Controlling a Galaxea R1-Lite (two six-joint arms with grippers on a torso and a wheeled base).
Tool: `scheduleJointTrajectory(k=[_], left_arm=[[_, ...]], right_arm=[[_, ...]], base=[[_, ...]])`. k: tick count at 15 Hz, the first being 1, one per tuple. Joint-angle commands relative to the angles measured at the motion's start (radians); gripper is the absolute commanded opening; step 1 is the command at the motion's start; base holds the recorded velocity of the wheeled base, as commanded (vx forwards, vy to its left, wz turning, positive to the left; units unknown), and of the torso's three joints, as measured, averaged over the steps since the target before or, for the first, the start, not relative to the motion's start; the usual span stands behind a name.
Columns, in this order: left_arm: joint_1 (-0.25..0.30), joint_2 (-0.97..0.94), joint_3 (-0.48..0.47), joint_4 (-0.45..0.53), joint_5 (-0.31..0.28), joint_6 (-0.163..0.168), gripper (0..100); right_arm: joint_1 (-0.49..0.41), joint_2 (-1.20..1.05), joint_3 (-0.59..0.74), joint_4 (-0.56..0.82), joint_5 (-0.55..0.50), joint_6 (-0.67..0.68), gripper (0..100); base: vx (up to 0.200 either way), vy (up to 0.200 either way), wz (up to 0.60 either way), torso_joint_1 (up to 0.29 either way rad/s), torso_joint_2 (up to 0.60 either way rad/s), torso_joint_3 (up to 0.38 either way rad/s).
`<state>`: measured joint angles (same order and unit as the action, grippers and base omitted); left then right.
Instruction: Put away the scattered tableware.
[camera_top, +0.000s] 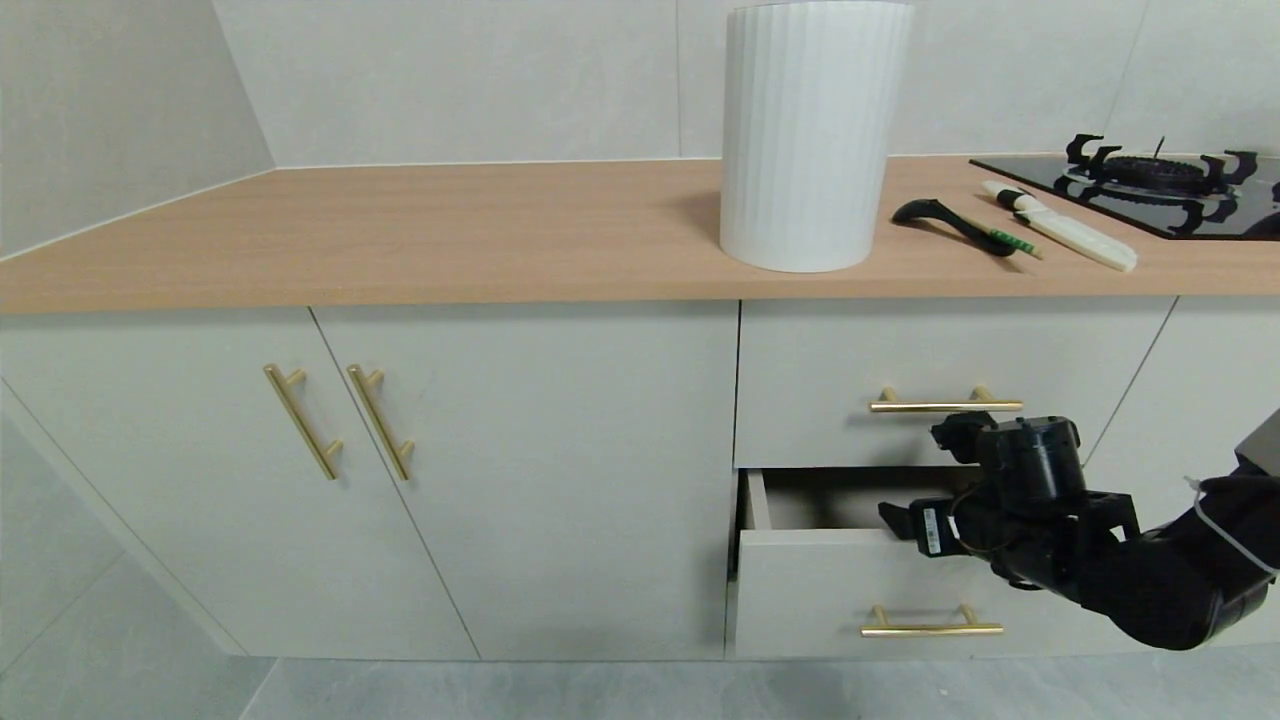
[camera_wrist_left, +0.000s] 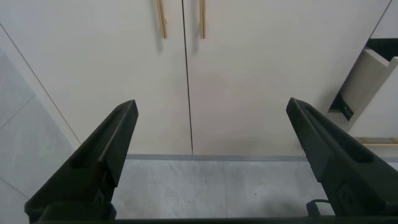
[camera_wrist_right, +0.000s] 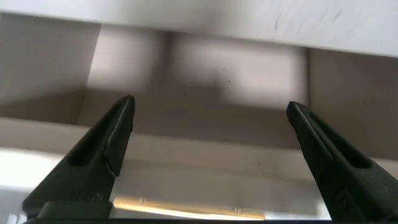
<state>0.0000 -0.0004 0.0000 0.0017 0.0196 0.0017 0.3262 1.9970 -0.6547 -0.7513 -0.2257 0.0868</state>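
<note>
Head view, left to right. Pale cabinet doors (camera_top: 500, 480) with two slanted brass handles, under a long wooden counter (camera_top: 400, 230). Further right on the counter, a tall white ribbed canister (camera_top: 810, 140). Just beside it, the scattered tableware: a black-handled utensil (camera_top: 950, 222) and a white knife (camera_top: 1065, 235), lying close together near a black hob (camera_top: 1160, 190).

Below them, a closed upper drawer (camera_top: 850, 370) and a lower drawer (camera_top: 820, 590) standing partly open. Right gripper (camera_top: 930, 478) at the lower drawer's open top edge, jaws spread wide, holding nothing.

Left wrist view: left gripper (camera_wrist_left: 209, 106) low before the cabinet doors, likewise wide and empty.

Likely step in hand: opening the lower drawer fully. To do it well: catch the front panel squarely, pull straight outward, keep clear of the upper handle, and leave room enough for the knife's full length.
</note>
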Motion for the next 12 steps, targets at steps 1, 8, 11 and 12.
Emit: scheduleJointTrajectory(k=[1, 8, 11, 12], left_arm=[[0.0, 0.0, 0.0, 0.0, 0.0, 0.0, 100], [0.0, 0.0, 0.0, 0.0, 0.0, 0.0, 100], [0.0, 0.0, 0.0, 0.0, 0.0, 0.0, 100], [0.0, 0.0, 0.0, 0.0, 0.0, 0.0, 100]], right_arm=[[0.001, -0.009, 0.003, 0.003, 0.0, -0.001, 100], [0.004, -0.144, -0.003, 0.231, 0.034, -0.006, 100], [0.007, -0.196, -0.017, 0.357, 0.055, -0.013, 100], [0.01, -0.21, -0.022, 0.403, 0.055, -0.016, 100]], base=[[0.0, 0.0, 0.0, 0.0, 0.0, 0.0], [0.0, 0.0, 0.0, 0.0, 0.0, 0.0], [0.0, 0.0, 0.0, 0.0, 0.0, 0.0], [0.0, 0.0, 0.0, 0.0, 0.0, 0.0]])
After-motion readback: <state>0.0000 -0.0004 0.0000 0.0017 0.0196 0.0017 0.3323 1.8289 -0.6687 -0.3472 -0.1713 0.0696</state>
